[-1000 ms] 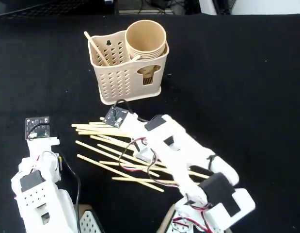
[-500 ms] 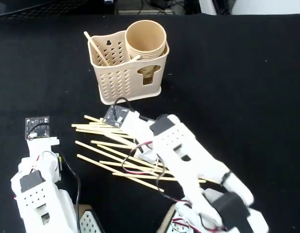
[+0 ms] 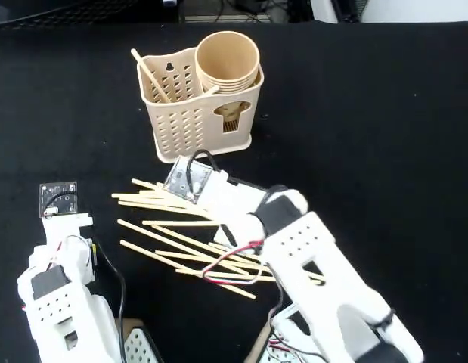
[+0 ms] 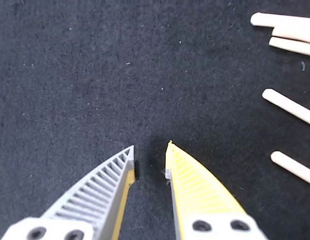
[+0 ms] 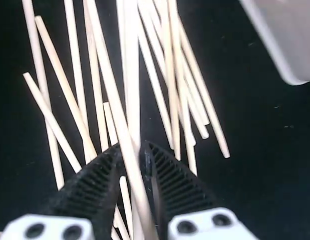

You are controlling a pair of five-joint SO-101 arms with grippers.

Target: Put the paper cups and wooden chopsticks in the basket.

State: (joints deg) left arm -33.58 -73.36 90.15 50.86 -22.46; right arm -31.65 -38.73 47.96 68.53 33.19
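Raised higher than a second ago, the right arm [image 3: 294, 242] lies over the loose chopsticks [image 3: 165, 246] in front of the basket [image 3: 199, 125], which already holds the paper cups [image 3: 227, 60]. On the left wrist, the left gripper [image 4: 150, 147] hovers slightly parted and empty over black cloth [image 4: 69, 60]. On the right wrist, the right gripper [image 5: 130, 146] pinches two chopsticks [image 5: 128, 125] from the pile near the basket's corner. Chopstick pickup seems underway; next comes lifting them clear and tipping them into the basket's free compartment.
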